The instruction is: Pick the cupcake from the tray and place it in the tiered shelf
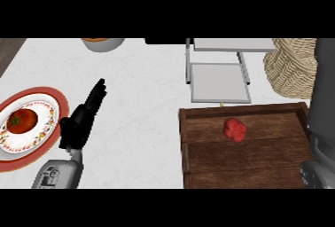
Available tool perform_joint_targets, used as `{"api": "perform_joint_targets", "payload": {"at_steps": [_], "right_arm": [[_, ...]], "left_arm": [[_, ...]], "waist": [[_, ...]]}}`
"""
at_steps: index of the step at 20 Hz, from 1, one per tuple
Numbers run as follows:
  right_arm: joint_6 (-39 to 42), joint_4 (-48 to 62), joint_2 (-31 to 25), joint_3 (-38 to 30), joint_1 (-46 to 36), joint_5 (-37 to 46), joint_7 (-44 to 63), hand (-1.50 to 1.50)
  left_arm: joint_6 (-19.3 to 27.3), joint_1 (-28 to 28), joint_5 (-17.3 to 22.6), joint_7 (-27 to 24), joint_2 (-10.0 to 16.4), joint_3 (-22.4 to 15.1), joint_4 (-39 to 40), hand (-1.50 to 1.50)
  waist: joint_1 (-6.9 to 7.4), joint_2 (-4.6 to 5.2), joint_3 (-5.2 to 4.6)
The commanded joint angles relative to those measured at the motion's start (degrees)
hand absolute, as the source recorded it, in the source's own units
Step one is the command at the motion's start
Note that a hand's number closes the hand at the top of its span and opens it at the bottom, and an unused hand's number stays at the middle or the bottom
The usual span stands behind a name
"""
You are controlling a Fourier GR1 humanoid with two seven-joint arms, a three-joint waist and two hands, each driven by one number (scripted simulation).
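Wooden tray (245, 170) boards fill the 5 o'clock corner, running off the lower edge, with a raised rim on the left and far sides. One red cupcake (235, 129) sits in it near the far rim, with bare board all round it and nothing touching it.

At 7 o'clock one grey forearm comes in, and the left robot hand (82, 119) stands open beside the plate (57, 99), its fingers straight and pointing toward 12 o'clock, holding nothing. The right arm (324, 102) runs up the 3 o'clock edge. The right robot hand does not show, so I cannot tell its state.

One plate with a red rim lies at 9 o'clock, cut by the left edge, with one tomato (21, 122) on it. A broad strip of bare white surface (141, 88) lies open between the left robot hand and the tray. The surface ends at a dark edge at 10 o'clock.

At 1 o'clock, just beyond the tray, stands one grey shelf (219, 82) with two flat tiers. One wicker basket (291, 66) stands at 2 o'clock, beside it. One bowl (103, 43) is cut by the top edge at 11 o'clock.
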Motion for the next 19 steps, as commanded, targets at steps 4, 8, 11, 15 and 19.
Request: {"api": "perform_joint_targets", "payload": {"at_steps": [4,8,11,15,19], "right_arm": [[12.00,-15.28,-6.19,-6.74,2.96,-2.09,11.51,-1.50],[23.70,-22.94,-8.75,-11.16,10.09,-8.07,14.80,-1.50],[33.13,-31.83,-11.39,-12.69,13.15,-11.55,17.70,-1.50],[41.15,-38.75,-13.68,-19.12,23.76,-21.47,13.78,-1.50],[46.75,-43.73,-16.18,-30.44,28.14,-33.82,14.36,-1.50]], "left_arm": [[0.44,1.25,-0.39,0.46,0.03,0.22,-0.30,0.00],[1.09,2.14,-1.32,-2.90,-0.16,0.17,1.79,0.00],[-0.06,2.89,0.56,-1.95,0.76,1.48,-0.29,0.00],[0.56,1.73,0.72,-0.46,0.95,2.48,-0.03,0.00],[2.26,4.05,-1.91,-1.44,-1.91,-1.25,-1.24,0.00]], "waist": [[-1.06,-0.51,0.02],[-2.58,-0.65,0.03],[-2.62,-0.95,0.00],[-3.45,-0.82,0.09],[-2.96,-0.73,0.11]]}}
